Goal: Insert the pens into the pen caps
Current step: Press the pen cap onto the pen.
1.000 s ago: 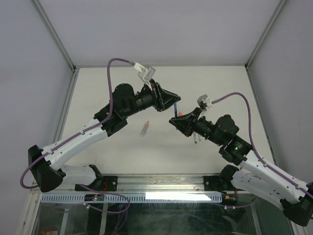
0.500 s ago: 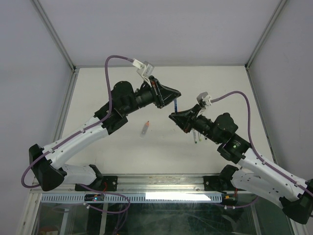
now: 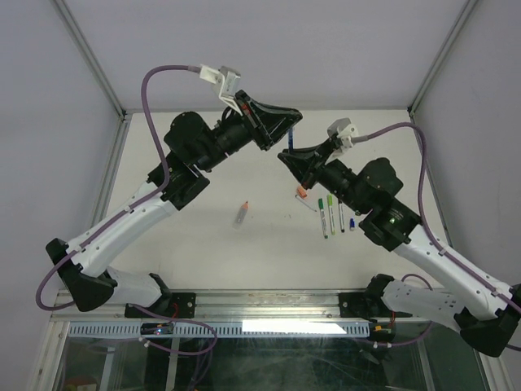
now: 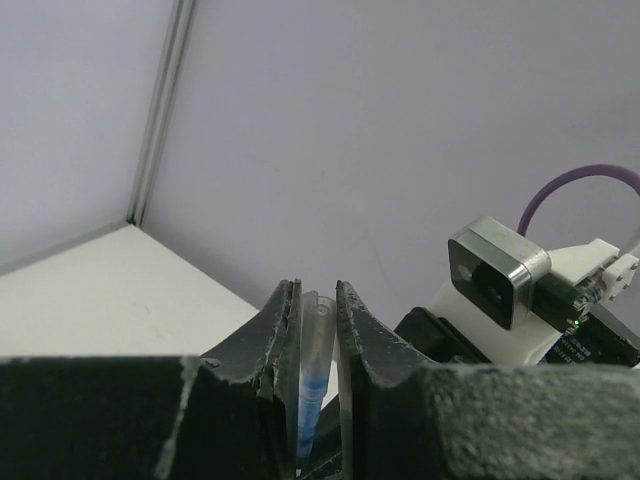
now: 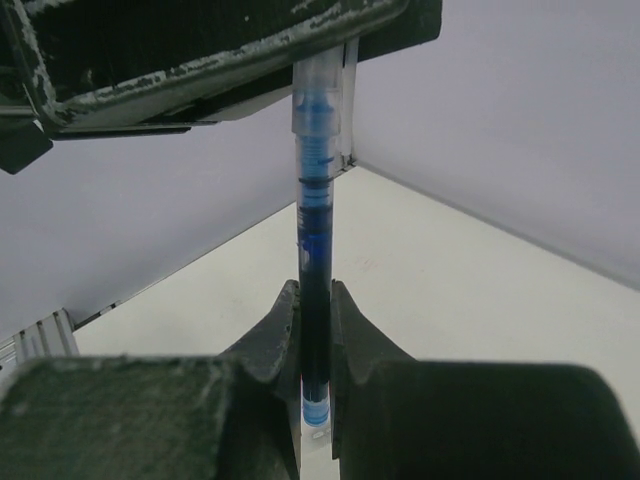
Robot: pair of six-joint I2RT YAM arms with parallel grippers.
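My right gripper (image 5: 314, 300) is shut on a dark blue pen (image 5: 316, 230) and holds it upright in the air. The pen's upper end sits inside a clear, blue-tinted cap (image 5: 319, 95). My left gripper (image 4: 316, 300) is shut on this cap (image 4: 316, 365). In the top view the left gripper (image 3: 285, 122) and right gripper (image 3: 286, 155) meet tip to tip high above the back of the table, with the pen (image 3: 291, 134) between them. An orange cap (image 3: 300, 193) and several green- and blue-ended pens (image 3: 331, 213) lie on the table below the right arm.
A grey pen with an orange end (image 3: 242, 212) lies alone at the table's middle. The right wrist camera (image 4: 497, 270) shows close to my left fingers. Metal frame posts and pale walls bound the table on both sides and at the back.
Both arms have risen and moved toward the back with the blue pen and cap between them. The pens and the orange cap under the right arm have come into sight.
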